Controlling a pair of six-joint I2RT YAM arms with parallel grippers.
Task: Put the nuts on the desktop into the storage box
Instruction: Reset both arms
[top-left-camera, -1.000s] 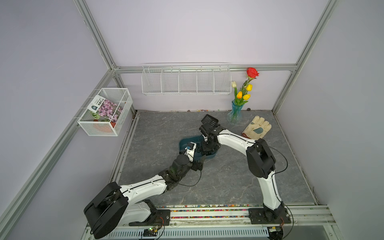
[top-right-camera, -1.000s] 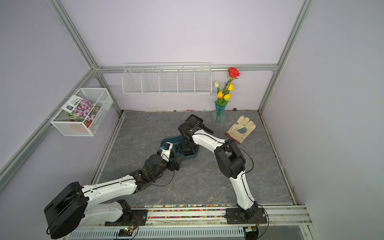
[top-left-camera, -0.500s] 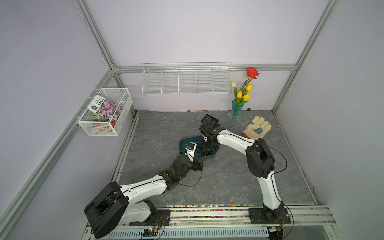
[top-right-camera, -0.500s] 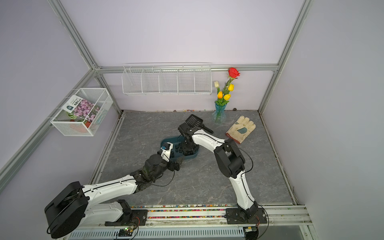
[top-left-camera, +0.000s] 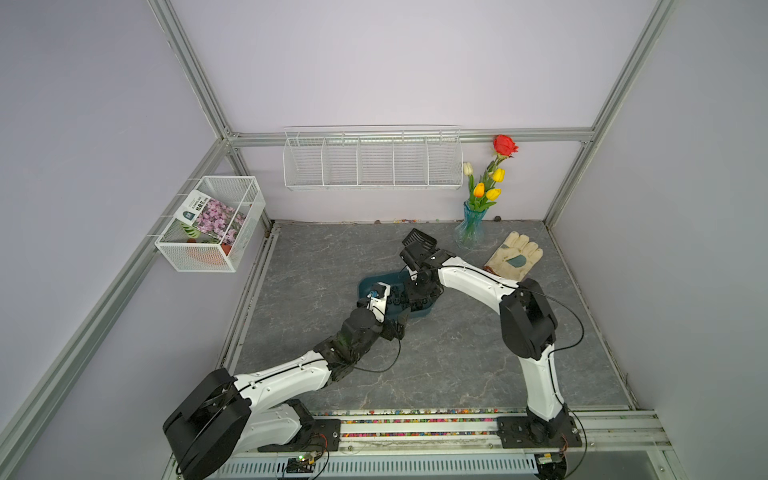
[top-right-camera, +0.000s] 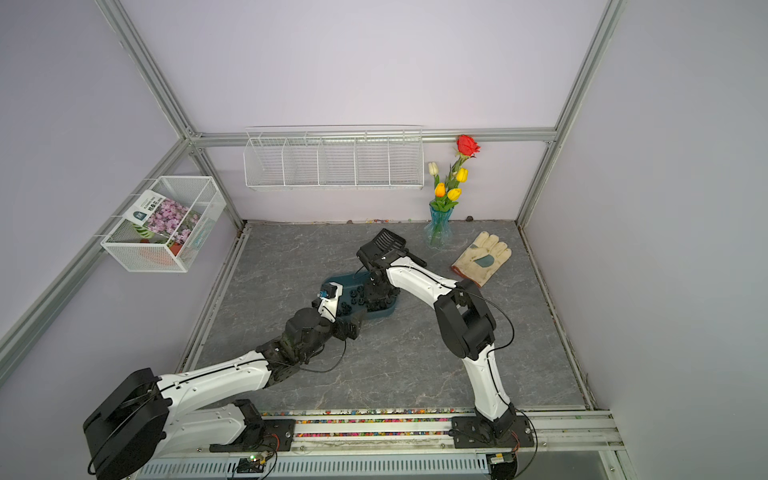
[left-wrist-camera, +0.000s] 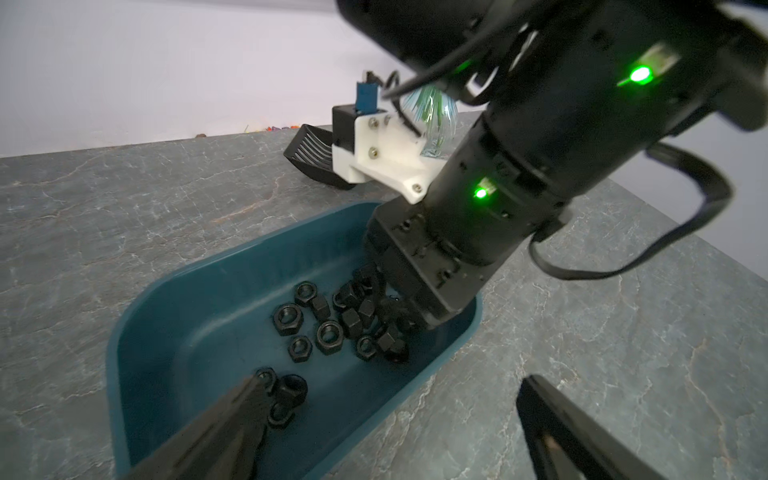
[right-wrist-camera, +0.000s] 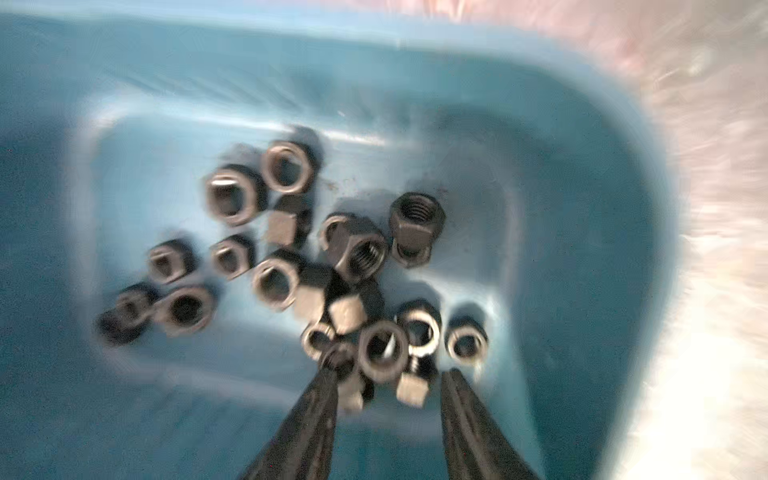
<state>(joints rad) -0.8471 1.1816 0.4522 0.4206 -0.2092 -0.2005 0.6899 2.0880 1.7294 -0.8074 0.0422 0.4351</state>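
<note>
The teal storage box (top-left-camera: 370, 283) (top-right-camera: 337, 279) sits mid-desktop (top-left-camera: 311, 270). Several black nuts (left-wrist-camera: 328, 336) (right-wrist-camera: 274, 282) lie heaped on its floor, and every nut I can see is inside it. My right gripper (right-wrist-camera: 392, 370) (top-left-camera: 419, 299) points down into the box, open, its fingertips just over the nuts at the pile's edge and holding none. My left gripper (left-wrist-camera: 392, 380) (top-left-camera: 395, 320) is wide open at the box's near rim. One of its fingers (left-wrist-camera: 232, 415) is over the nuts inside, the other over the bare desktop.
A black slotted scoop (top-left-camera: 417, 241) (left-wrist-camera: 311, 153) lies just behind the box. A blue vase of flowers (top-left-camera: 471, 228) and a pale glove (top-left-camera: 515, 255) are at the back right. White wire baskets (top-left-camera: 372, 160) (top-left-camera: 212, 224) hang on the walls.
The right gripper's jaws have parted inside the box. Both arms stay almost where they were.
</note>
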